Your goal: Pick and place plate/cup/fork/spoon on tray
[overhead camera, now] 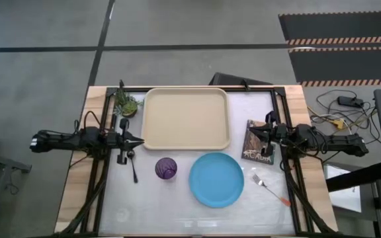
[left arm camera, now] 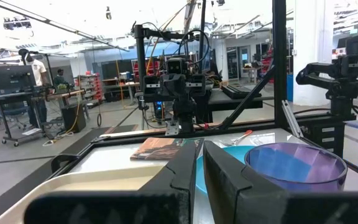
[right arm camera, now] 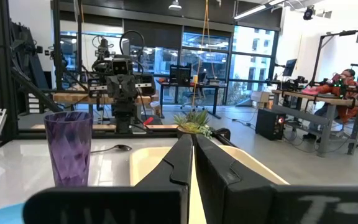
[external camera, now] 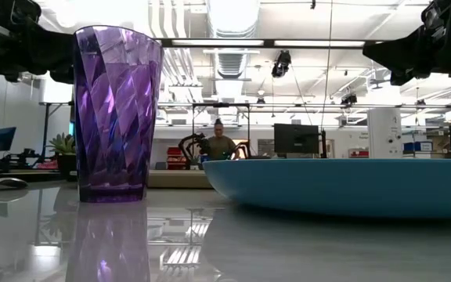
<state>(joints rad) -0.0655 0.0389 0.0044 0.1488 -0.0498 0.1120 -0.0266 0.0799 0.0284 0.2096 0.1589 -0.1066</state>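
The beige tray (overhead camera: 186, 119) lies at the table's far middle. The sky-blue plate (overhead camera: 216, 179) lies near the front, with the purple cup (overhead camera: 166, 168) standing upright to its left. The dark spoon (overhead camera: 132, 162) lies left of the cup. The orange-handled fork (overhead camera: 270, 188) lies right of the plate. My left gripper (overhead camera: 139, 140) hovers shut at the tray's left near corner, above the spoon's far end. My right gripper (overhead camera: 256, 137) hovers shut over a book (overhead camera: 256, 141) right of the tray. In the low view the cup (external camera: 116, 117) and plate (external camera: 351, 184) rest on the table.
A small potted plant (overhead camera: 127, 104) stands at the tray's far left corner. The dark-covered book lies between the tray and the right arm. A black frame (overhead camera: 104, 158) runs along the table's left and right sides. A person sits in the room beyond the table (external camera: 219, 142).
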